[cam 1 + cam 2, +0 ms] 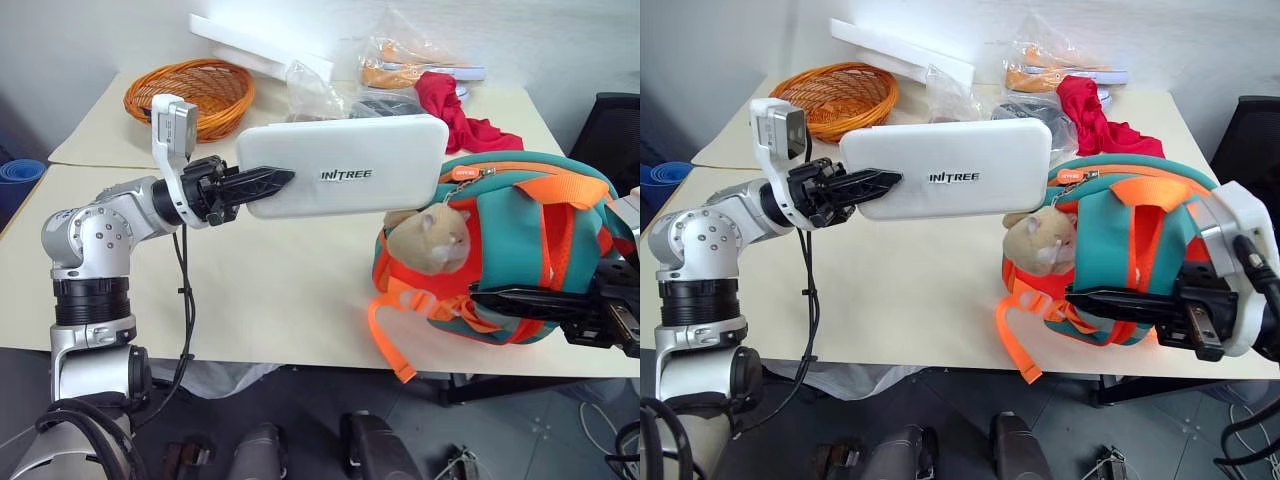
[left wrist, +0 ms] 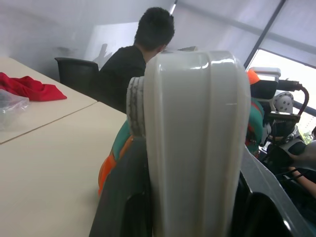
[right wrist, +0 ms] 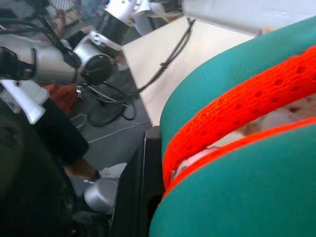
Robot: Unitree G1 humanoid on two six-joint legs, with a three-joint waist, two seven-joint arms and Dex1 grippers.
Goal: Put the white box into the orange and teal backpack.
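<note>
Now left gripper [image 1: 262,184] clamping the white box [image 1: 345,166] level above the table [image 1: 260,290], rounded corners, dark lettering, far end nearing the orange and teal backpack [image 1: 520,235], right gripper [image 1: 1110,300] pinching its lower edge.

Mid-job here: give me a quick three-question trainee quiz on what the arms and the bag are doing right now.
1. Which gripper holds the white box?
2. True or false: the box is already inside the orange and teal backpack.
3. The right gripper is: A) shut on the backpack, B) in the wicker basket, C) on the red cloth.

Key: 1. The left gripper. 2. False; it is held in the air beside the backpack. 3. A.
</note>
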